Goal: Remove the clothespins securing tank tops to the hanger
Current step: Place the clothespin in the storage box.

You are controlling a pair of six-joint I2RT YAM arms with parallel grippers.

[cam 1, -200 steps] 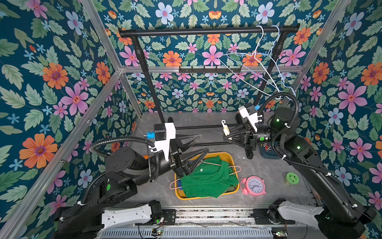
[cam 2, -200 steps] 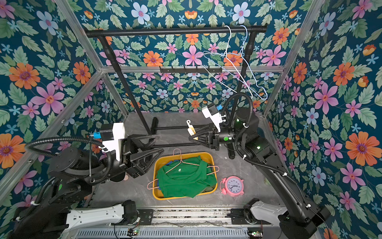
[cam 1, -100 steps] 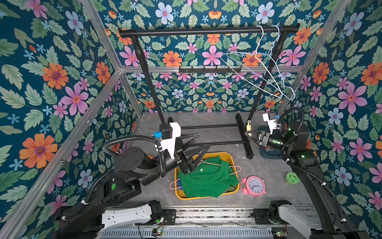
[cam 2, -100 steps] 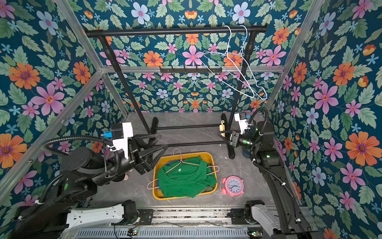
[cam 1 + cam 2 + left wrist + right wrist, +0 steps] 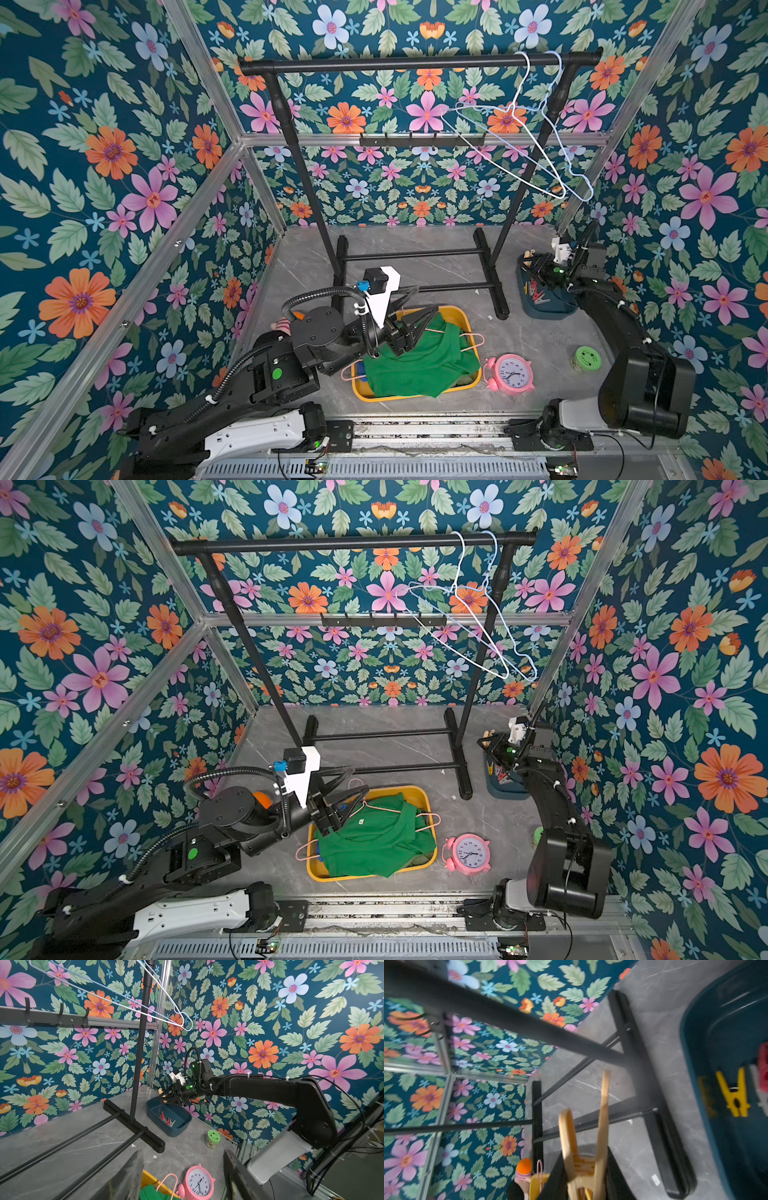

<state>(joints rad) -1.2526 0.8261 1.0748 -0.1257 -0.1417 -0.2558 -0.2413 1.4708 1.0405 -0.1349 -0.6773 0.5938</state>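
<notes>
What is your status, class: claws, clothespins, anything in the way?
Right claw shut on peach clothespin, above blue bin. Left claw open over green tank top in yellow basket. Rack foot beside bin, path looks clear.

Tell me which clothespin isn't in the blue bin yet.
The peach clothespin: it is gripped in the fingers of the right gripper, while the yellow clothespin and the red ones lie inside the blue bin.
</notes>
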